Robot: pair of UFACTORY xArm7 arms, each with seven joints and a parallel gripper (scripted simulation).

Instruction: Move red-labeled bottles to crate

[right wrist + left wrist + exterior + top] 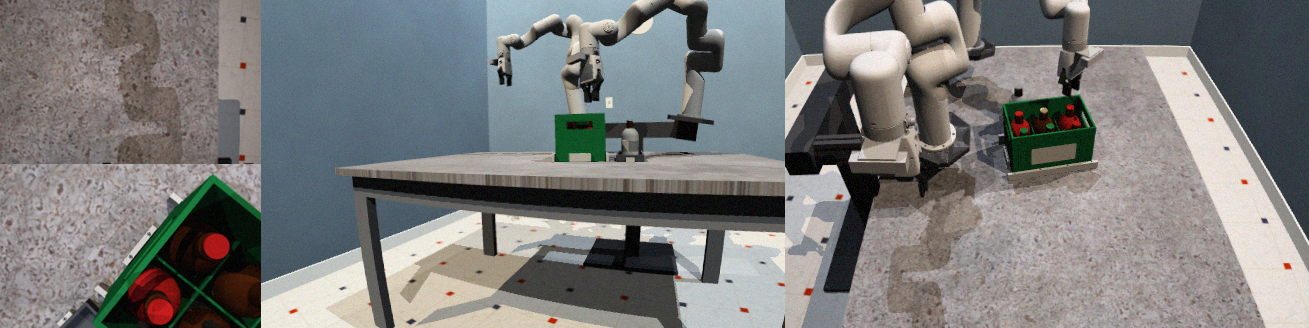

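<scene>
The green crate (pixel 1055 150) (pixel 580 145) (pixel 128 281) stands upright. In the top view it holds several bottles: a red one with a red cap (pixel 1020 126), a brown one with a tan cap (pixel 1043 120), another red one (pixel 1068 120), and green caps in front. The left wrist view shows two red caps (pixel 216 246) (pixel 160 311). A pale bottle (pixel 630 142) stands on the dark tray (pixel 619 157) (pixel 82 317) beside the crate. My left gripper (pixel 1068 90) (pixel 591 97) hangs empty above the crate, fingers partly open. My right gripper (pixel 505 80) is open and empty, away from the crate.
A black cap (pixel 1018 92) shows behind the crate's back left corner. Cream strips (pixel 1052 171) (pixel 140 245) border the crate's foot. My right arm (pixel 880 105) stands to the crate's left in the top view. The table (pixel 1110 240) (pixel 55 102) extends around the crate.
</scene>
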